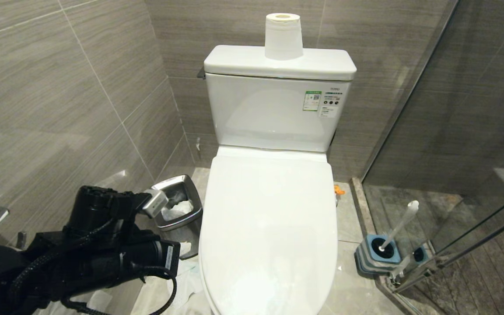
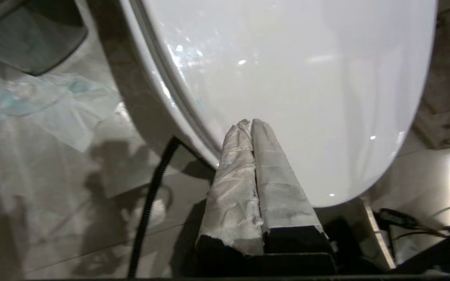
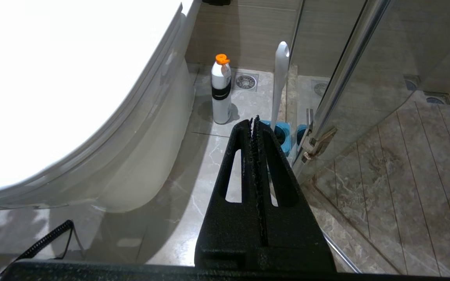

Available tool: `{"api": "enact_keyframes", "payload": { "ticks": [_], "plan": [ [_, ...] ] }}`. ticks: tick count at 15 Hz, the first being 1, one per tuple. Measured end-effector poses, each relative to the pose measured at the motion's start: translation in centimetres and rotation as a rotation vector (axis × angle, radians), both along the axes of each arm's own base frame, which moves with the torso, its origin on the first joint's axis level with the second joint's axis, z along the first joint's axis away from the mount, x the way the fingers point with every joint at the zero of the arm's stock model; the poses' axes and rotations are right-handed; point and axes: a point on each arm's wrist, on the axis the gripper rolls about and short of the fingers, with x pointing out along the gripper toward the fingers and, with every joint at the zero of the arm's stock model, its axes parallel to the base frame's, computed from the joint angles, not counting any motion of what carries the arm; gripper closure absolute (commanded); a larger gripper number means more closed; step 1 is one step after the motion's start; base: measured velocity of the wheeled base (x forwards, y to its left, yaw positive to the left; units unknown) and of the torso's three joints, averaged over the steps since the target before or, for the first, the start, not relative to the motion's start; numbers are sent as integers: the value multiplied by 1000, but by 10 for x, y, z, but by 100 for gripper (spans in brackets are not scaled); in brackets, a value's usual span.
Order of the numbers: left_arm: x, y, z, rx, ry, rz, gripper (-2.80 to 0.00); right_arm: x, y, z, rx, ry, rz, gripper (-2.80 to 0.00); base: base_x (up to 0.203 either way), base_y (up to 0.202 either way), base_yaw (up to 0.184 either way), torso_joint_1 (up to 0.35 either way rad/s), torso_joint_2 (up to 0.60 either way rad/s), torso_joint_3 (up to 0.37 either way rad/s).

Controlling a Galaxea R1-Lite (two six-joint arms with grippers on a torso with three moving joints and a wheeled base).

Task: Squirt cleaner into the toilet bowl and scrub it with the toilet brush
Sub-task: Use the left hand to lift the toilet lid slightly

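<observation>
The white toilet [image 1: 269, 227] has its lid [image 2: 307, 78] down, so the toilet bowl's basin is hidden. My left gripper [image 2: 249, 123], its fingers wrapped in pale tape, is shut and empty, with its tips at the lid's front left edge. The left arm [image 1: 103, 245] shows low on the left. The toilet brush [image 1: 403, 221] stands with its white handle [image 3: 279, 78] in a blue holder [image 1: 376, 253] right of the toilet. No cleaner liquid shows; a white bottle with an orange cap [image 3: 221, 91] stands on the floor beside the toilet. My right gripper [image 3: 254, 119] is shut and parked near the holder.
A steel waste bin [image 1: 177, 208] sits left of the toilet, with tissue sheets [image 2: 53, 105] on the floor by it. A paper roll [image 1: 283, 36] stands on the tank. A glass shower door [image 1: 453, 175] closes off the right side. A floor drain [image 3: 245, 81] lies behind the bottle.
</observation>
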Motion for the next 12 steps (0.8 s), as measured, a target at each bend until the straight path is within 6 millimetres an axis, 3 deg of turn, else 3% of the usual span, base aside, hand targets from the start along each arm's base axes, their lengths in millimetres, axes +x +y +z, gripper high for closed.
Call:
{"api": "enact_keyframes", "payload": {
  "ticks": [6,12],
  "plan": [
    [6,-4,-2,-228,141,46,0,0,0,0,0,0,0,0,0,0,0,0,0,0],
    [12,15,-7,-360,246,-48,0,0,0,0,0,0,0,0,0,0,0,0,0,0]
  ]
}}
